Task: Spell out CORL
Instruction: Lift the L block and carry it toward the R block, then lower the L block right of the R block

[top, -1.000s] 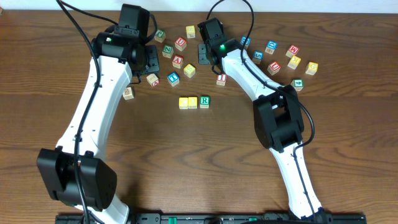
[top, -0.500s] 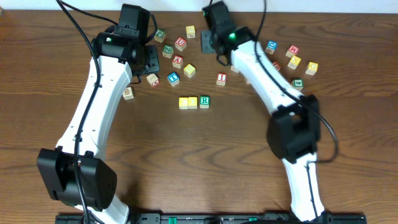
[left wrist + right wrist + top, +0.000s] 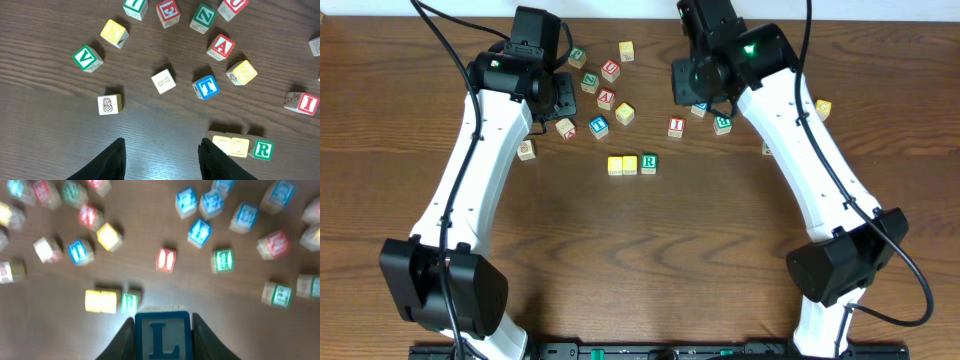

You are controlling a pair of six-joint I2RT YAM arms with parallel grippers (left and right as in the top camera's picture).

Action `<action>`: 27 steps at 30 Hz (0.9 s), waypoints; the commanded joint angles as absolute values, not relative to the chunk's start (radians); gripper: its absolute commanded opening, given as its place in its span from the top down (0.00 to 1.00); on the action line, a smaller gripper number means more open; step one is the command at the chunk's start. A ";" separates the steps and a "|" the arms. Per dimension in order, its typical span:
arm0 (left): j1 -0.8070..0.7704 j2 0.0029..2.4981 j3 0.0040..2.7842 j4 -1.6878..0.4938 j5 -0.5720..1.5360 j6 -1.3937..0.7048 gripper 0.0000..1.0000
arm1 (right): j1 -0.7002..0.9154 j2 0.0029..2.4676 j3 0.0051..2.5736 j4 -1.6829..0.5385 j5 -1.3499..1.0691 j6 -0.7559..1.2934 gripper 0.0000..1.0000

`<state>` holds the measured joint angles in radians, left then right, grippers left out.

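Three cubes stand in a row near the table's middle: two yellow ones [image 3: 616, 165] [image 3: 631, 164] and a green one with a white R [image 3: 649, 162]. The left wrist view shows the same yellow cubes [image 3: 231, 146] and the R cube [image 3: 263, 149] beside the right finger. My left gripper [image 3: 162, 150] is open over bare wood, above and left of the row [image 3: 563, 97]. My right gripper [image 3: 163, 322] is shut on the blue L cube [image 3: 163, 339] and holds it above the table. In the overhead view this gripper [image 3: 692, 82] is beyond and a little right of the row and hides the L cube.
Several loose letter cubes lie scattered along the far side. Among them are a red I [image 3: 676, 126], a blue T [image 3: 598, 126], a green cube [image 3: 722, 124] and a pineapple cube [image 3: 526, 150]. Another yellow cube [image 3: 823, 107] lies at far right.
My right arm has swung to the right along the far side, its elbow moving out to the right. The left arm and the row of cubes have stayed put.
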<state>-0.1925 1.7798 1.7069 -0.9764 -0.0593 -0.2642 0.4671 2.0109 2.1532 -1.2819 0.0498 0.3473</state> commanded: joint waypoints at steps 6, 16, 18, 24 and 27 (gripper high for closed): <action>-0.192 1.753 1.732 -0.978 -0.076 -0.255 0.54 | 0.507 2.044 2.025 -1.317 -0.013 0.388 0.80; -0.192 1.753 1.732 -0.978 -0.076 -0.255 0.53 | 0.552 2.048 1.740 -1.088 -0.036 0.426 0.81; -0.192 1.753 1.732 -0.978 -0.076 -0.255 0.54 | 0.558 2.048 1.699 -1.026 -0.028 0.426 0.81; -0.192 1.753 1.732 -0.979 -0.076 -0.255 0.54 | 0.562 2.048 1.602 -0.896 -0.003 0.435 0.80; -0.192 1.753 1.732 -0.978 -0.076 -0.255 0.54 | 0.563 2.048 1.550 -0.834 -0.002 0.451 0.80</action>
<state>-0.1925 1.7798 1.7069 -0.9764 -0.0593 -0.2638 0.5556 2.0483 1.5860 -0.8585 -0.0219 0.4206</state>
